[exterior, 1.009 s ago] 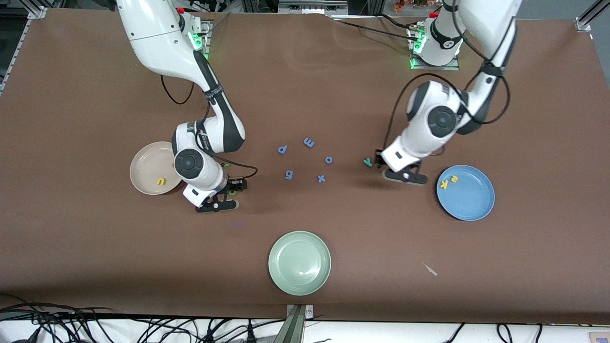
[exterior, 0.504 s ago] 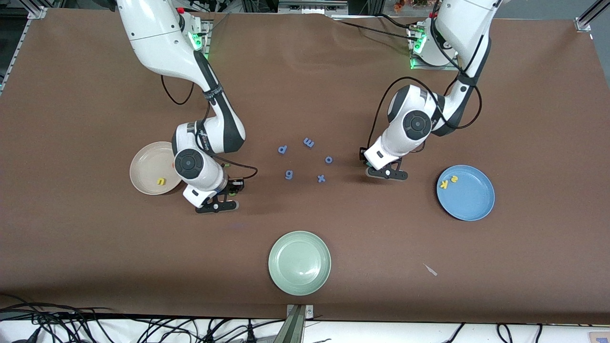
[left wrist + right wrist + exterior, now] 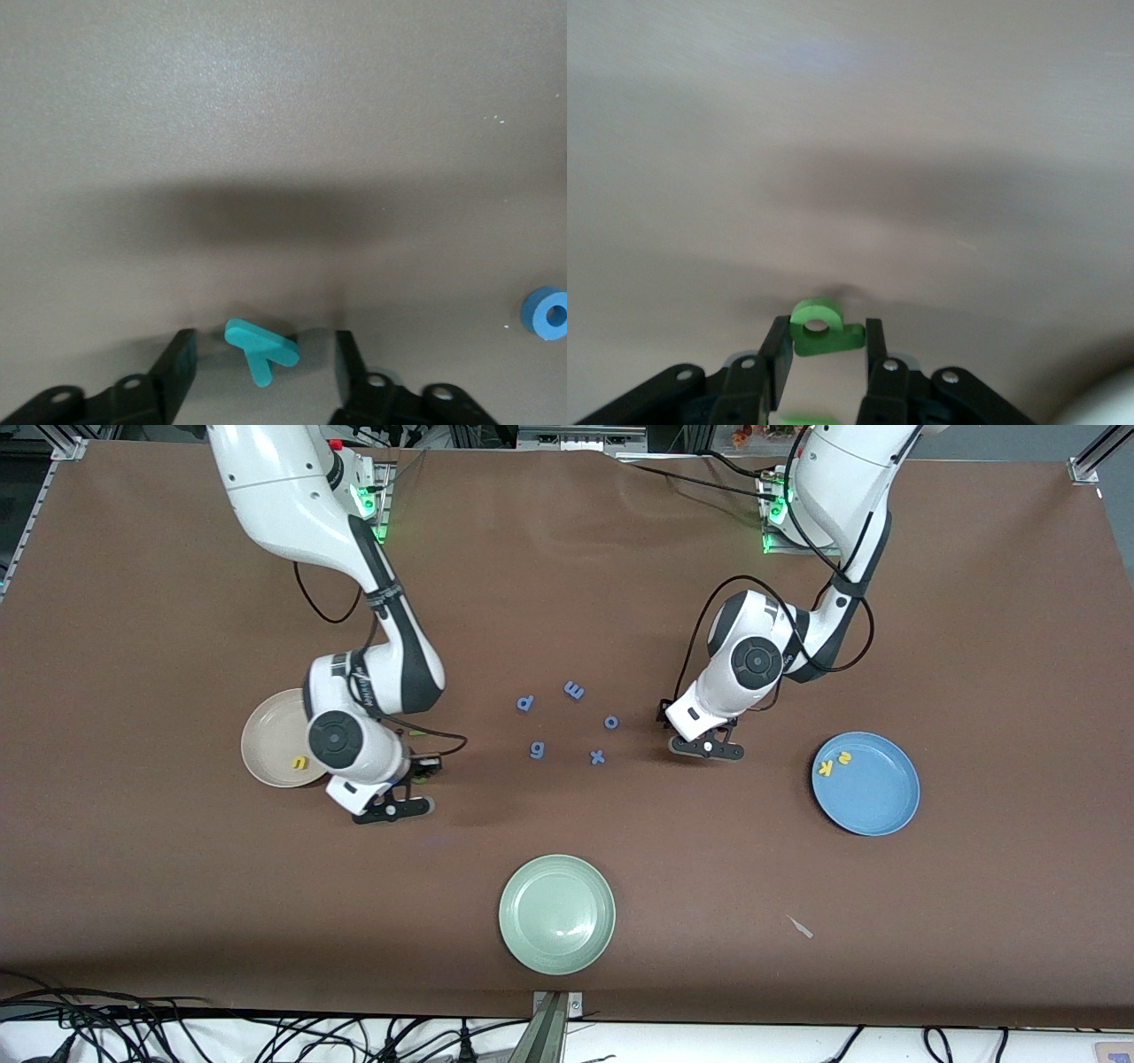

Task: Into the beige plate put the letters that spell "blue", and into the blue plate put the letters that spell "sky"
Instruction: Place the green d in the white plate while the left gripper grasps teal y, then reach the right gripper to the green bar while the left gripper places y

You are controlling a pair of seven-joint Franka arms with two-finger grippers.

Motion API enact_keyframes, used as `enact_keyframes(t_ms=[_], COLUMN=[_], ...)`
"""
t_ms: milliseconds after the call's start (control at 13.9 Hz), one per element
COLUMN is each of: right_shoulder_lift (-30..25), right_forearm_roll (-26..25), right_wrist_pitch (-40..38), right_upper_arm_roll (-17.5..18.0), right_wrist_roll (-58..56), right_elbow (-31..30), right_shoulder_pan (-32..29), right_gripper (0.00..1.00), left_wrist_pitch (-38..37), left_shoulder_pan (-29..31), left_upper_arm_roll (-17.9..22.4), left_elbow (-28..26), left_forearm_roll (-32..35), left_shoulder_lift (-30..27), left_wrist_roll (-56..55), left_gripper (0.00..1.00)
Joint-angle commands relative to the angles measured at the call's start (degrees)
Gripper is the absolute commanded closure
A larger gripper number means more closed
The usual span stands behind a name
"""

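Note:
The teal y (image 3: 260,350) lies flat on the table between the two fingers of my left gripper (image 3: 263,345), which is open and touches it on neither side. In the front view that gripper (image 3: 684,732) is low over the table, between the blue-violet letters and the blue plate (image 3: 877,802). The yellow s (image 3: 844,758) and yellow k (image 3: 826,768) lie in that plate. My right gripper (image 3: 827,336) is shut on the green b (image 3: 819,326), beside the beige plate (image 3: 270,731). That plate holds the yellow u (image 3: 300,763). A thin green piece (image 3: 414,733) lies by the right wrist.
Several blue-violet letters (image 3: 574,689) lie in the middle of the table, one of them the o (image 3: 545,312). A pale green plate (image 3: 556,912) sits nearer the front camera. A small pale scrap (image 3: 800,926) lies toward the left arm's end.
My left gripper moved away from the blue plate to the teal y and now straddles it. My right gripper closed on the green b and shifted toward the beige plate.

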Motion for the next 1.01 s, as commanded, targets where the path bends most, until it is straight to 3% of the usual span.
enact_keyframes(t_ms=[0, 72, 144, 504, 576, 648, 721, 937], right_shoulder_lift=[-6.34, -7.67, -8.9, -11.55, -11.37, -11.46, -11.81, -12.08], right_forearm_roll=[0.76, 0.76, 0.76, 0.5, 0.67, 0.67, 0.67, 1.03], right_wrist_pitch=[-2.78, -2.34, -2.07, 7.3, 9.25, 9.01, 7.7, 1.29], right_upper_arm_roll=[-4.49, -5.81, -6.87, -9.43, -9.51, -9.51, -9.51, -9.16], right_wrist_roll=[-10.18, -12.39, -14.41, -20.85, -20.85, -20.16, -19.89, -11.05], right_elbow=[-6.75, -9.04, -10.8, -21.87, -23.2, -23.13, -22.34, -17.95], right_shoulder_pan=[-0.28, -0.28, -0.28, -0.28, -0.28, -0.28, -0.28, 0.24], right_gripper=[0.84, 0.84, 0.84, 0.8, 0.6, 0.06, 0.0, 0.0], left_wrist_pitch=[0.89, 0.89, 0.89, 0.54, 0.01, -0.95, -3.66, -7.11], left_shoulder_pan=[-0.94, -1.02, -0.94, -0.68, 0.11, 2.38, 5.1, 14.32], left_upper_arm_roll=[0.67, 0.67, 0.67, 0.76, 0.76, 0.76, 0.67, 0.76], left_elbow=[0.07, 0.07, 0.07, 0.07, -0.1, -0.28, -0.37, -1.06], left_forearm_roll=[-1.08, -0.99, -0.9, -0.9, -0.82, -0.73, -0.64, -0.64], left_shoulder_lift=[0.48, 0.49, 0.49, -0.3, -1.61, -3.54, -5.38, -9.09], left_wrist_roll=[0.63, 0.63, 0.72, 1.41, 1.51, 1.51, 2.29, 13.94], left_gripper=[0.63, 0.74, 0.79, 0.87, 0.88, 0.88, 0.88, 0.88])
